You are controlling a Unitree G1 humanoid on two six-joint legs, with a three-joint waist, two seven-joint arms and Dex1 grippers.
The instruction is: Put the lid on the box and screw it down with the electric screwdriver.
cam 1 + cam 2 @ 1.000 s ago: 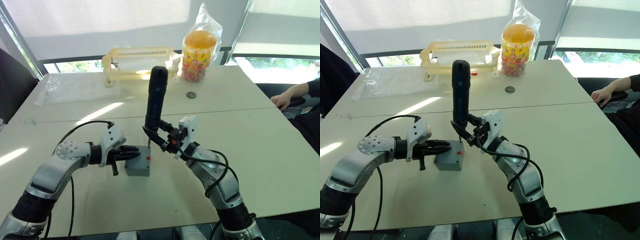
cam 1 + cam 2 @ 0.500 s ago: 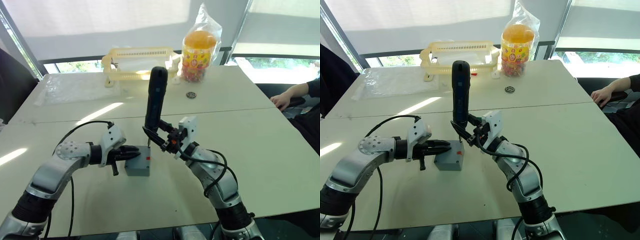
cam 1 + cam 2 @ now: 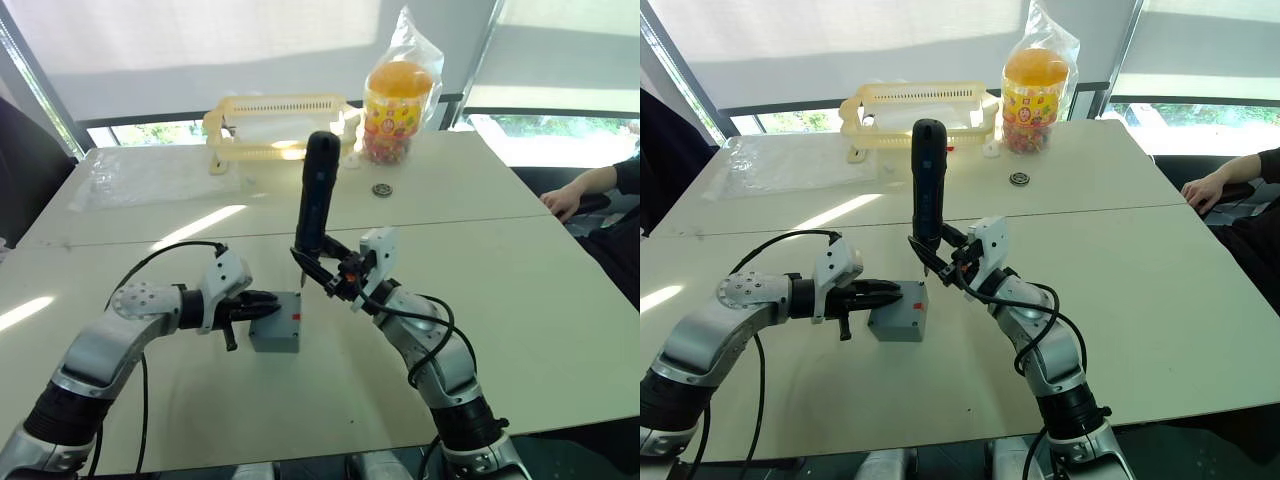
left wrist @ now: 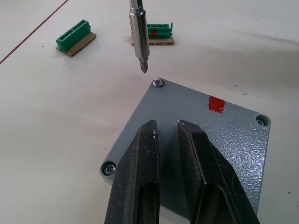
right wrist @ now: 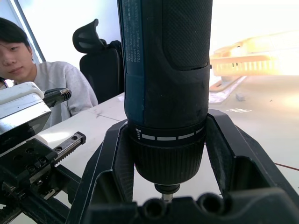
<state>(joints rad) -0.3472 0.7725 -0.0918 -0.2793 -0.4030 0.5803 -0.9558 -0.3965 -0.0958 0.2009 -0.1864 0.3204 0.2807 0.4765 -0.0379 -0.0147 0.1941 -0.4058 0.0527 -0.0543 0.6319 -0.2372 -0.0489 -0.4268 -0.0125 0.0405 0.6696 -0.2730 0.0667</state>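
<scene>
Now my right claw (image 3: 940,262) clamps the screwdriver (image 3: 927,180) low on its top-heavy, stiff body; my nearly closed left claw (image 3: 262,303) steadies the light, rigid box (image 3: 278,328).

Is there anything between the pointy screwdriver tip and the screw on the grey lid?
No, just a bare gap. In the left wrist view the electric screwdriver bit hangs slightly off the corner screw on the lid.

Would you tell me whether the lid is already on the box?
On. The lid sits flush on the box, screws in three visible corners; the electric screwdriver bit hovers above one.
</scene>
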